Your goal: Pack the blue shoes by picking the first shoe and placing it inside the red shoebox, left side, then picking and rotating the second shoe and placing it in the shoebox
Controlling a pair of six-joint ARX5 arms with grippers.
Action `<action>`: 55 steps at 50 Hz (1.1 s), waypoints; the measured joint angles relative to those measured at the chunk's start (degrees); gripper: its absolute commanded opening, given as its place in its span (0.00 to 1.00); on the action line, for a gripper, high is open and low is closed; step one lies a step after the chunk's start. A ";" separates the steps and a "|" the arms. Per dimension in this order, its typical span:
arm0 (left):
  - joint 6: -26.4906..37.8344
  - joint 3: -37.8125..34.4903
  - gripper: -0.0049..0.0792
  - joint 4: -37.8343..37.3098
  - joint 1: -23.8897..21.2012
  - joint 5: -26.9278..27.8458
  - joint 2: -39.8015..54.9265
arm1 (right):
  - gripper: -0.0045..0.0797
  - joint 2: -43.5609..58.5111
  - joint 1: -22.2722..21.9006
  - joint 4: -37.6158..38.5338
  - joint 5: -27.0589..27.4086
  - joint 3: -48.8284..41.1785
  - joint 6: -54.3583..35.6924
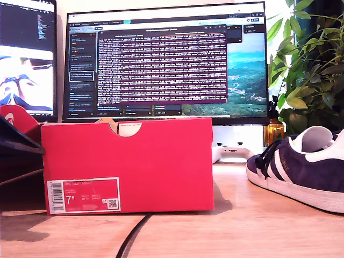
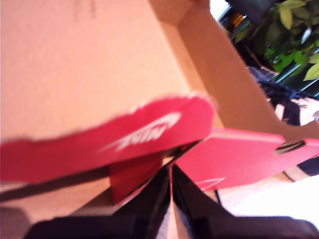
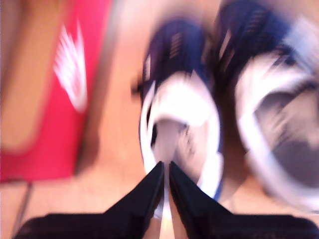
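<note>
The red shoebox (image 1: 129,166) stands on the wooden desk at the exterior view's left, its label marked 7.5 facing the camera. One blue shoe (image 1: 306,166) lies at the exterior view's right. A dark gripper shows at the exterior view's left edge. In the first wrist view, my first gripper (image 2: 170,172) is shut and empty over the shoebox's bare cardboard inside (image 2: 89,64), beside the red lid flap with its swoosh (image 2: 124,134). The second wrist view is blurred. There, my second gripper (image 3: 166,167) is shut and empty above the opening of one blue shoe (image 3: 179,109), with the other shoe (image 3: 269,99) alongside it.
A large monitor (image 1: 166,59) and a second screen (image 1: 27,54) stand behind the box. A plant (image 1: 312,59) and an amber bottle (image 1: 274,131) are at the exterior view's back right. A white controller (image 1: 231,153) lies behind the shoe. A black cable (image 1: 134,236) crosses the desk front.
</note>
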 measured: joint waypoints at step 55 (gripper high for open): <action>0.00 -0.02 0.03 -0.42 -0.02 -0.13 0.24 | 0.64 23.37 7.69 5.44 2.43 4.81 -4.87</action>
